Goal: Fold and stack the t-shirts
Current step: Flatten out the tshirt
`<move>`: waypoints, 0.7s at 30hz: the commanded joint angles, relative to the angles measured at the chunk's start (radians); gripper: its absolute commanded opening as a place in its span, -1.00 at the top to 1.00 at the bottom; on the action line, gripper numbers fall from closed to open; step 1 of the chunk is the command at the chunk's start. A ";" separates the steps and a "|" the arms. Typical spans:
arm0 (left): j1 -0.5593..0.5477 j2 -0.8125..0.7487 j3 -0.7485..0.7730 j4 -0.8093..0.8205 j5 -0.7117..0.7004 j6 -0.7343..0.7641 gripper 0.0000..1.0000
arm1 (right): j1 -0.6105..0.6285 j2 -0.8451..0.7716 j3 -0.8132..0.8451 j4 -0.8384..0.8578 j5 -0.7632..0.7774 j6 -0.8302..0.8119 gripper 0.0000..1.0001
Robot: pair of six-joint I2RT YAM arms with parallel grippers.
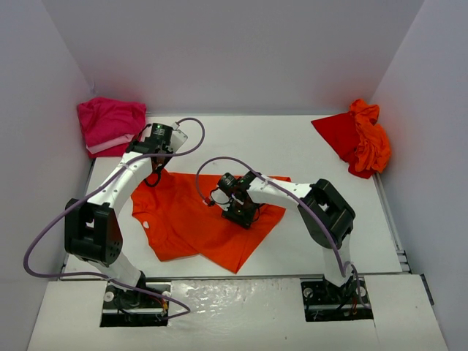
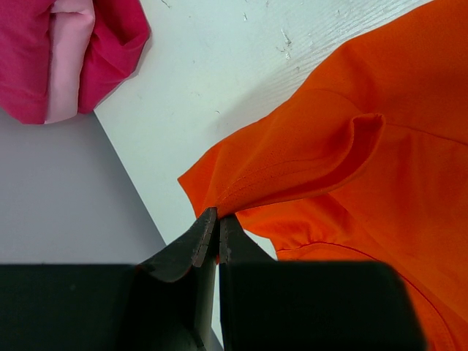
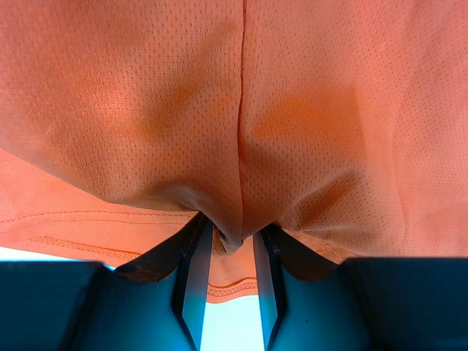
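Observation:
An orange t-shirt (image 1: 186,219) lies partly spread in the middle of the white table (image 1: 292,146). My left gripper (image 1: 155,174) is at its far left corner, shut on the shirt's edge (image 2: 241,186) and lifting it a little off the table; the closed fingertips (image 2: 207,230) pinch the cloth. My right gripper (image 1: 241,212) is on the shirt's right half. Its jaws (image 3: 230,234) are nearly closed around a bunched fold of the orange cloth (image 3: 234,146), which drapes over both fingertips.
A folded pink t-shirt (image 1: 110,124) lies at the far left corner and also shows in the left wrist view (image 2: 66,58). A heap of red and orange shirts (image 1: 360,137) lies at the far right. White walls enclose the table on three sides.

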State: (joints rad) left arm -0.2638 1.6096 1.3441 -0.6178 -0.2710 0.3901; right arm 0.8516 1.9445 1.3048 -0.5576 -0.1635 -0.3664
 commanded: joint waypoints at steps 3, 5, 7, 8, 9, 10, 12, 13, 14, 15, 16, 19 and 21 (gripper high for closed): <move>-0.006 -0.059 0.023 0.028 -0.031 0.009 1.00 | 0.001 -0.060 0.008 -0.016 0.017 -0.001 0.45; -0.006 -0.059 0.025 0.027 -0.031 0.009 1.00 | 0.001 -0.068 0.009 -0.018 0.023 -0.005 0.44; -0.007 -0.056 0.029 0.025 -0.030 0.009 1.00 | -0.001 -0.076 0.011 -0.018 0.024 -0.005 0.44; -0.007 -0.055 0.032 0.023 -0.030 0.009 1.00 | -0.003 -0.080 0.013 -0.019 0.022 -0.006 0.44; -0.008 -0.054 0.034 0.021 -0.029 0.008 1.00 | -0.003 -0.082 0.014 -0.019 0.022 -0.007 0.45; -0.008 -0.054 0.035 0.020 -0.029 0.008 1.00 | -0.004 -0.083 0.014 -0.019 0.024 -0.008 0.48; -0.008 -0.054 0.036 0.018 -0.032 0.009 1.00 | -0.005 -0.087 0.016 -0.019 0.022 -0.009 0.49; -0.009 -0.054 0.037 0.018 -0.033 0.009 1.00 | -0.006 -0.090 0.017 -0.019 0.023 -0.009 0.49; -0.009 -0.053 0.039 0.017 -0.033 0.010 1.00 | -0.006 -0.093 0.018 -0.023 0.024 -0.011 0.48; -0.010 -0.053 0.040 0.016 -0.033 0.010 1.00 | -0.005 -0.096 0.019 -0.026 0.023 -0.013 0.48; -0.010 -0.053 0.041 0.014 -0.033 0.010 1.00 | -0.006 -0.101 0.018 -0.026 0.022 -0.016 0.49; -0.015 -0.051 0.041 0.015 -0.034 0.010 1.00 | -0.008 -0.101 0.014 -0.027 0.011 -0.018 0.64; -0.017 -0.048 0.044 0.013 -0.036 0.011 1.00 | -0.007 -0.097 0.013 -0.027 0.010 -0.020 0.72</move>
State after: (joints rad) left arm -0.2700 1.6096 1.3441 -0.6201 -0.2724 0.3904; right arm 0.8505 1.9160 1.3048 -0.5579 -0.1577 -0.3725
